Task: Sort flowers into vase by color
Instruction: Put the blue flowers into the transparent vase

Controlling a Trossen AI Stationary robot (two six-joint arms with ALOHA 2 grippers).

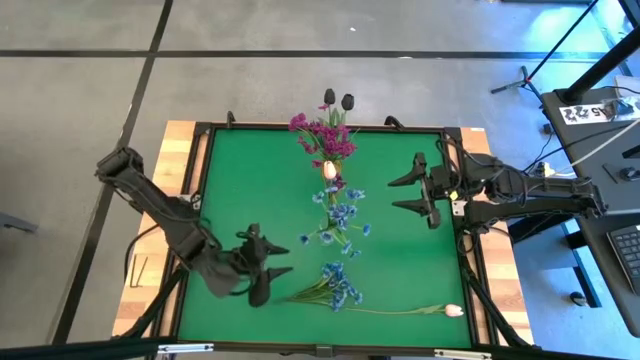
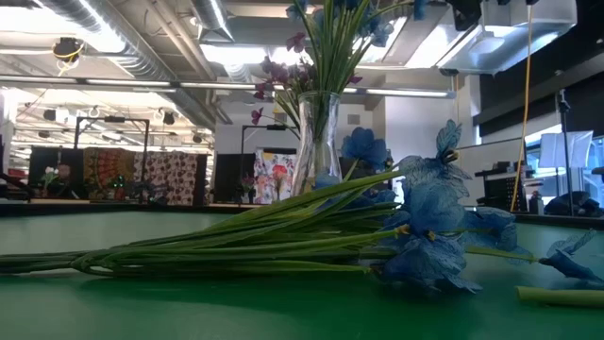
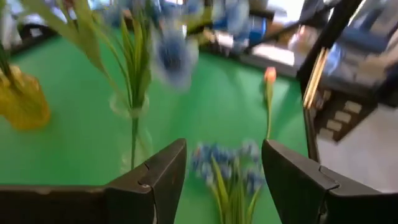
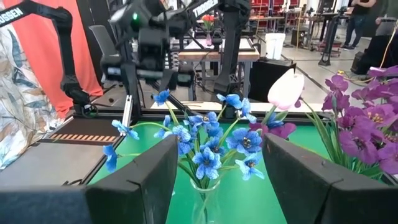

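A bunch of blue flowers point(image 1: 331, 285) lies on the green table near its front edge, stems point(image 2: 236, 247) pointing left. A pale pink tulip point(image 1: 455, 310) lies to its right, on its side. Down the table's middle stand vases: magenta sprays point(image 1: 323, 138) with near-black tulips point(image 1: 338, 100) at the far edge, a pink bud point(image 1: 329, 170), then blue flowers point(image 1: 340, 215) in a clear vase point(image 4: 205, 193). My left gripper point(image 1: 285, 259) hangs open just left of the lying blue bunch point(image 3: 225, 165), touching nothing. My right gripper point(image 1: 394, 194) waits open to the right of the vases.
A yellow vase point(image 3: 22, 102) shows in the left wrist view beside the clear one point(image 3: 134, 124). The table's raised black frame point(image 1: 205, 200) runs all round the green mat. Bare green mat lies left of the vases point(image 1: 250, 180) and at the far right point(image 1: 420, 260).
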